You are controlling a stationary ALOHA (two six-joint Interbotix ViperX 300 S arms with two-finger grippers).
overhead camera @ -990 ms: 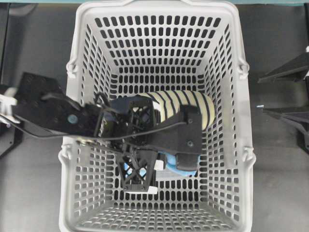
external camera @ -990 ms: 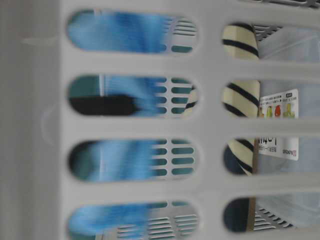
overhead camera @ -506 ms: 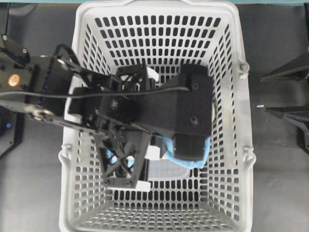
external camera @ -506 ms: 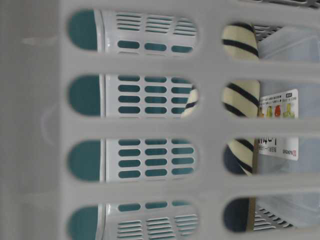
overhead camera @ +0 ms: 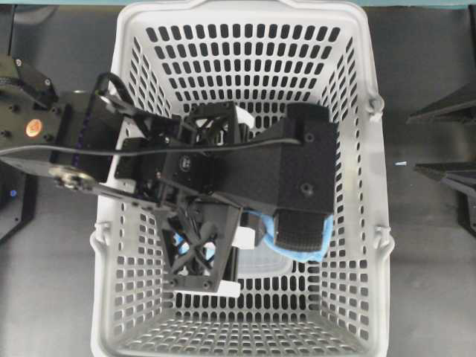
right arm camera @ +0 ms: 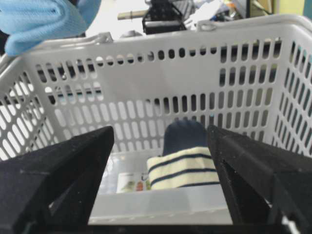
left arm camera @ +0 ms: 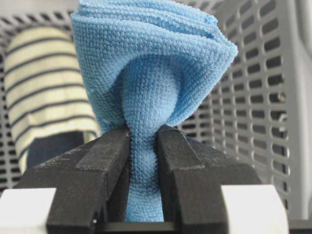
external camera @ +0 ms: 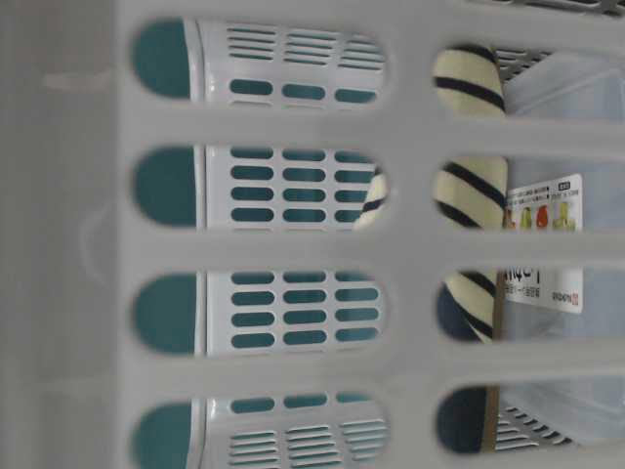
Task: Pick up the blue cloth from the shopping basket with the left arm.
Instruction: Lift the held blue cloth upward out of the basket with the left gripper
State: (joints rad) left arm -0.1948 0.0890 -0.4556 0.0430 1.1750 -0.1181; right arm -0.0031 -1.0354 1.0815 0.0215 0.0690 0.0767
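- The left arm's fingers clench the blue cloth, lifted above the shopping basket.
- The right gripper is spread, idle.
- Rise straight, clear the rim, grip firm.

A cream-and-navy striped bundle lay low down, its navy end turned toward the far side in the right wrist view. Just beside it sat a clear plastic tub, pale and boxy, with a printed label showing small coloured pictures on it. The stripes showed again in the left wrist view, at the left. A dark grey tabletop lay all round, and teal showed beyond.
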